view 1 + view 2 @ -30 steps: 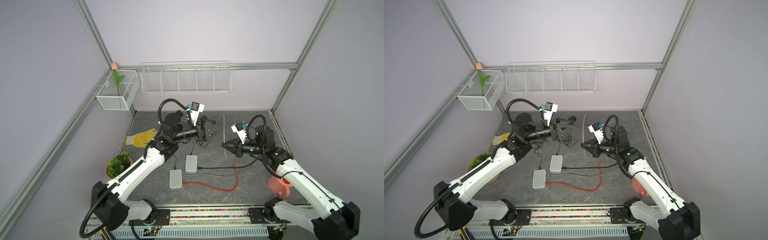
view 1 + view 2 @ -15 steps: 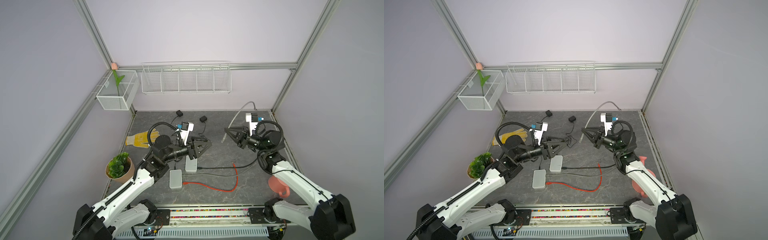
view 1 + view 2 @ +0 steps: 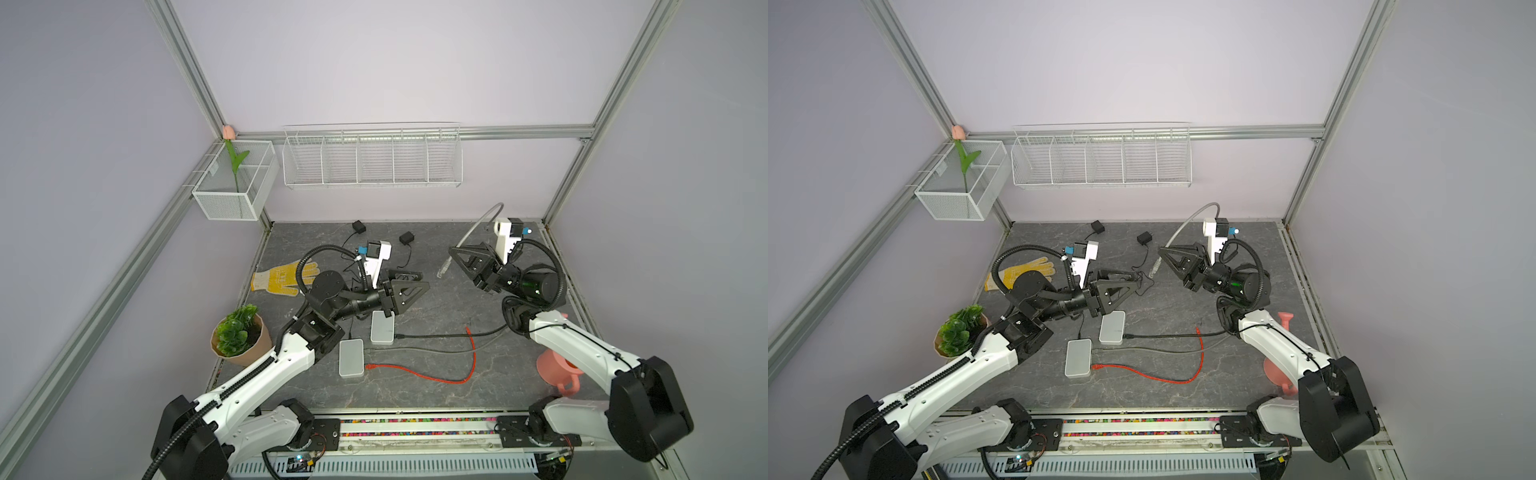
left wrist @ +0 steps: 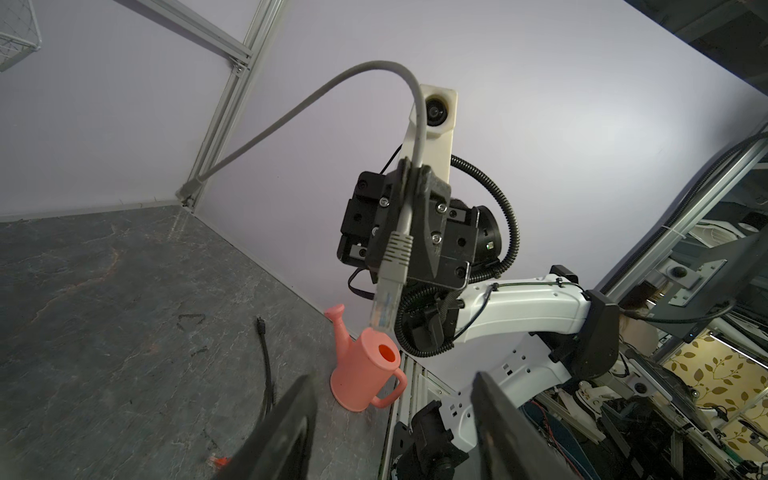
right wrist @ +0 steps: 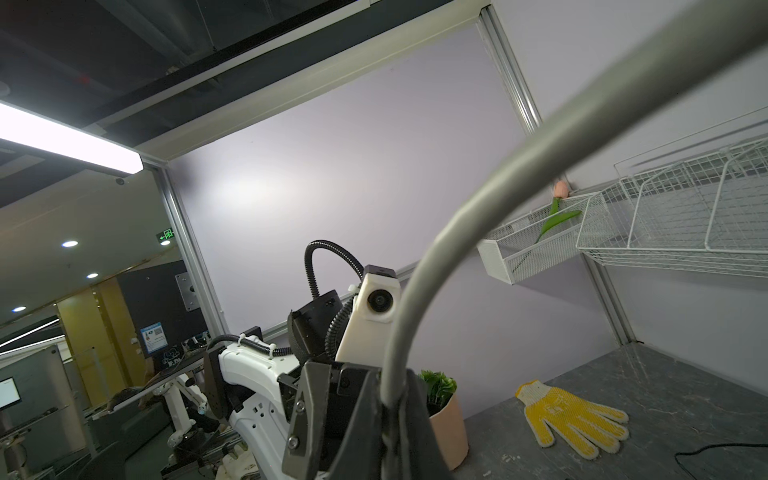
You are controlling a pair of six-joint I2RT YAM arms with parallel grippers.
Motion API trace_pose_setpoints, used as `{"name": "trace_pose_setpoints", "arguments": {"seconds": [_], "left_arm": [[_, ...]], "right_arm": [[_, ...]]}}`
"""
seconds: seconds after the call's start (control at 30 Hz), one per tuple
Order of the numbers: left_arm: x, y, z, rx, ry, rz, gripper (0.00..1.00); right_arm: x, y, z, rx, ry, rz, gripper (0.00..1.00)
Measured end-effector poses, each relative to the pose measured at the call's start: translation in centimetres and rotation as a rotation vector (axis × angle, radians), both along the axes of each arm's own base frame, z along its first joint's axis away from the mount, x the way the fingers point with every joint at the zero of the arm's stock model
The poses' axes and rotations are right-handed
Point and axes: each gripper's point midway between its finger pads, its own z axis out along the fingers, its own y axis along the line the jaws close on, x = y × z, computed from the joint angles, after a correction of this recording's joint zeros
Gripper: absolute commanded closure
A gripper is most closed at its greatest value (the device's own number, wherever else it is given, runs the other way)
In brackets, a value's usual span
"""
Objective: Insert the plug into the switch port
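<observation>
Two pale flat switches lie side by side on the dark table, one (image 3: 382, 327) farther back and one (image 3: 351, 357) nearer the front; both top views show them (image 3: 1112, 327). My right gripper (image 3: 454, 252) (image 4: 409, 172) is raised at the back right, shut on a grey cable (image 5: 457, 216) that arches above it. The cable's clear plug (image 3: 444, 268) (image 4: 383, 307) hangs below the fingers in the air. My left gripper (image 3: 422, 280) (image 4: 392, 376) hovers just behind the far switch, open and holding nothing, facing the plug.
A red cable (image 3: 432, 374), a black cable (image 3: 449, 334) and a grey one (image 3: 419, 351) run from the switches toward the right. A pink watering can (image 3: 557, 370) stands front right. Potted plant (image 3: 239, 336) and yellow glove (image 3: 282, 278) are left; black adapters (image 3: 358, 226) sit at the back.
My left arm has drawn back toward the front and its jaws have narrowed. My right gripper has risen toward the back right with the cable. Little has moved in the last half second.
</observation>
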Motion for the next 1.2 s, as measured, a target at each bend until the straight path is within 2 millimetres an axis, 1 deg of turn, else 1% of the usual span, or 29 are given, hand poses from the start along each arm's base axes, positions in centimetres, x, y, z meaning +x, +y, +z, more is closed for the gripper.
{"name": "trace_pose_setpoints", "arguments": {"seconds": [0.13, 0.23, 0.37, 0.43, 0.53, 0.63, 0.87, 1.13, 1.2], "left_arm": [[0.3, -1.0, -0.5, 0.014, 0.014, -0.014, 0.41], [0.2, -1.7, -0.5, 0.014, 0.014, -0.032, 0.41], [-0.1, -2.3, -0.3, 0.006, 0.005, -0.048, 0.45], [-0.1, -2.4, -0.2, 0.002, -0.002, -0.05, 0.5], [0.0, -2.5, 0.0, -0.002, -0.01, -0.047, 0.61], [0.1, -2.5, 0.3, -0.01, -0.019, -0.042, 0.69], [0.1, -2.5, 0.7, -0.026, -0.036, -0.038, 0.78], [0.0, -2.6, 0.6, -0.023, -0.037, -0.049, 0.99], [0.0, -2.6, 0.5, -0.016, -0.033, -0.047, 1.0]], "right_arm": [[-0.4, 0.3, 0.2, 0.004, 0.0, 0.018, 0.94], [-0.6, 0.4, 0.2, 0.005, 0.002, 0.024, 0.94], [-0.7, 0.5, 0.2, 0.003, 0.0, 0.031, 0.94], [-0.8, 0.6, 0.2, 0.003, 0.002, 0.036, 0.94], [-0.9, 0.7, 0.2, 0.005, 0.004, 0.041, 0.94], [-1.0, 0.7, 0.2, 0.004, 0.006, 0.045, 0.94], [-0.9, 0.8, 0.1, 0.002, 0.016, 0.051, 0.94], [-0.2, 1.1, -0.6, -0.003, 0.049, 0.054, 0.94], [-0.1, 1.2, -0.8, -0.005, 0.055, 0.059, 0.92]]}}
